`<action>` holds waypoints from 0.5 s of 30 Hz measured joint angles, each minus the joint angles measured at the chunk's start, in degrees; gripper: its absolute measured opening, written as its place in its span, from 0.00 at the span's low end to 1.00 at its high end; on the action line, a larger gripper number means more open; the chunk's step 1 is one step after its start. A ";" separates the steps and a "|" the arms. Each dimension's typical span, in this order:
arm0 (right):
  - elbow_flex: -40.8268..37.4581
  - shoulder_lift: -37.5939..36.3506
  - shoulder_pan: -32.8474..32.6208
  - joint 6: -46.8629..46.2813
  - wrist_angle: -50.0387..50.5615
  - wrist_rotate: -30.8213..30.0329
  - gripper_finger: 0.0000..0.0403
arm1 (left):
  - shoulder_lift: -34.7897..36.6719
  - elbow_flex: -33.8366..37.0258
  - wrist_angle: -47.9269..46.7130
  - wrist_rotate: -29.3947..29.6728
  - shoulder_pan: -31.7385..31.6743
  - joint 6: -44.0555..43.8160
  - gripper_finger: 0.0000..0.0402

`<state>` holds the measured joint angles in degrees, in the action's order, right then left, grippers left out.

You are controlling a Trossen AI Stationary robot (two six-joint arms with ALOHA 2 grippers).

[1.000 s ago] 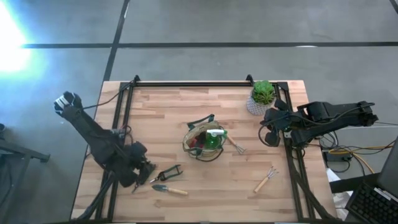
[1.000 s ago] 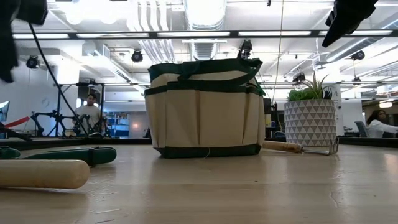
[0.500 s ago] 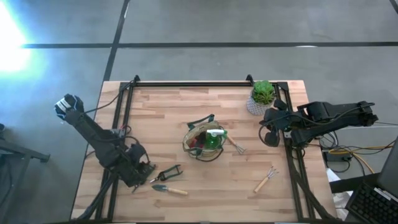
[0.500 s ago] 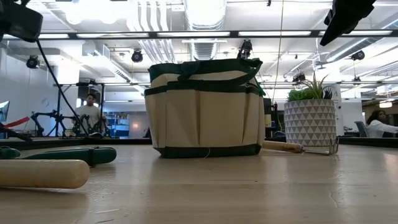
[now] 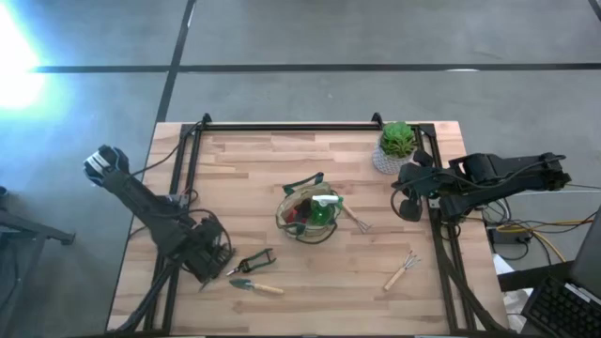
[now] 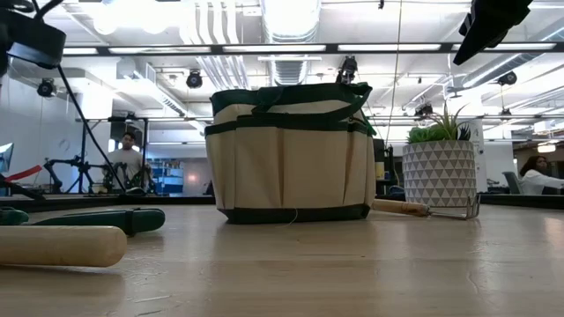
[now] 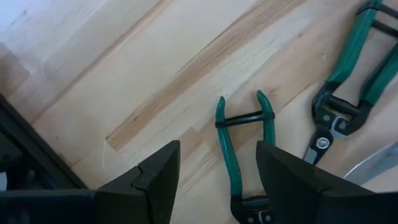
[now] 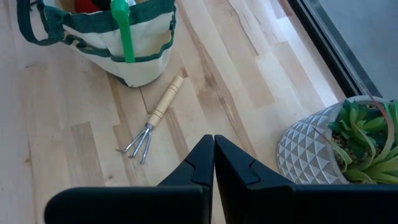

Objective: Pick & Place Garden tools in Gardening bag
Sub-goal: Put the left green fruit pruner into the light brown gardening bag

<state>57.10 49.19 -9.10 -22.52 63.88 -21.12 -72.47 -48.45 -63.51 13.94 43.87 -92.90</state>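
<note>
Here my left gripper (image 7: 217, 171) hangs half open and empty just over the green-handled pruners (image 7: 244, 140) lying on the table (image 5: 244, 178) near its left front corner, the wooden-handled trowel (image 5: 255, 285) beside them. My right gripper (image 8: 213, 163) is pressed shut on nothing near the potted plant (image 8: 339, 140). The gardening bag (image 5: 310, 212) stands mid-table, a small fork (image 8: 152, 121) against it.

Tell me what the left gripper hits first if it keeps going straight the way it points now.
Most likely the green-handled pruners. In the left wrist view they lie on the table just beyond the open left gripper, their handle ends pointing away from the gap between its fingers. How high the gripper hangs above them is unclear.
</note>
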 joint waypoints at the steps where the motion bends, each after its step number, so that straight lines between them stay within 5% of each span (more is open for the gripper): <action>1: 0.00 -0.02 0.00 0.00 0.01 0.00 0.02 | -0.25 0.00 0.00 -0.19 -0.36 0.03 0.53; 15: 0.00 0.00 0.01 0.00 -0.27 0.00 0.02 | -1.02 4.69 8.04 -5.69 -5.96 5.77 0.53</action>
<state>57.10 49.18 -9.09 -22.52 63.61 -21.12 -73.49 -43.75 -55.47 8.26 37.91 -87.13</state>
